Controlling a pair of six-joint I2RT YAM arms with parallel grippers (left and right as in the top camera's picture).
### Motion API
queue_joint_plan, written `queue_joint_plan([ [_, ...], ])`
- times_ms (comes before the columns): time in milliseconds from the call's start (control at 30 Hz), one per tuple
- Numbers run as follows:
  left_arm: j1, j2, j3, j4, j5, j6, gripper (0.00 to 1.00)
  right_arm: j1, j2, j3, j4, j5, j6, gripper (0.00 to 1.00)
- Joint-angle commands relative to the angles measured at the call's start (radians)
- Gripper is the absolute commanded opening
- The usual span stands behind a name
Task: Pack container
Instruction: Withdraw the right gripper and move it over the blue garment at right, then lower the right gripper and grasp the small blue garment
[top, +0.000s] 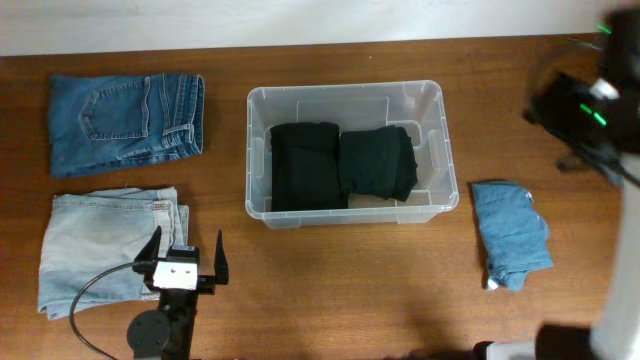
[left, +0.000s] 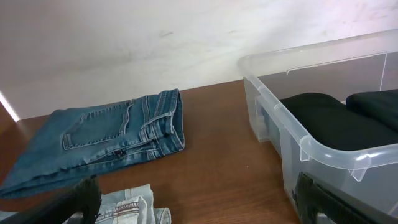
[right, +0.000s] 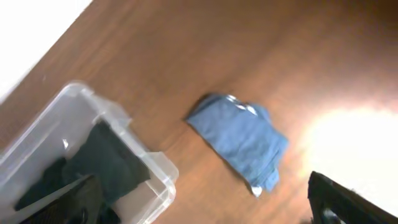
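Nearest my side, the left gripper (top: 187, 250) hangs wide open with nothing in it, over the near edge of the folded pale jeans (top: 105, 245), which lie on the table (top: 330, 290) and count as unpacked. A little further out on the right, a small blue cloth (top: 510, 232) lies folded, well apart from the bin and also waiting. In the middle of the table sits the container (top: 345, 92), and inside it two folded black garments (top: 305, 165) (top: 378, 162) lie side by side, touching and covering most of its floor; that is the part I call done. Beyond, at the far left, the dark jeans (top: 125, 122) lie folded and untouched. The right gripper (right: 202, 186) is up at the far right, blurred from overhead, but its wrist view shows the fingers spread wide and empty. So I make it two pieces in and three to go, under halfway. The container stands upright, mouth to the ceiling, its long axis running left to right along the table's far edge
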Motion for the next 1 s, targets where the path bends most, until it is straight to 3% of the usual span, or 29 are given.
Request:
queue_joint_plan([
  [0,0.004,-0.007,-0.008,0.002,-0.004,0.013,1.0,-0.074,-0.103,-0.165,-0.007,0.011,0.193,0.99],
  [167,0.004,-0.007,-0.008,0.002,-0.004,0.013,0.99,-0.172,-0.206,-0.492,0.049,0.0,0.34,0.99],
  [300,0.004,-0.007,-0.008,0.002,-0.004,0.013,1.0,-0.207,-0.257,-0.8,0.216,-0.103,0.339,0.99],
  [467,0.004,-0.007,-0.008,0.002,-0.004,0.013,0.99,-0.231,-0.261,-1.047,0.384,-0.19,0.34,0.99],
  [967,0.004,-0.007,-0.008,0.002,-0.004,0.013,0.99,-0.381,-0.219,-1.329,0.732,-0.23,0.339,0.99],
])
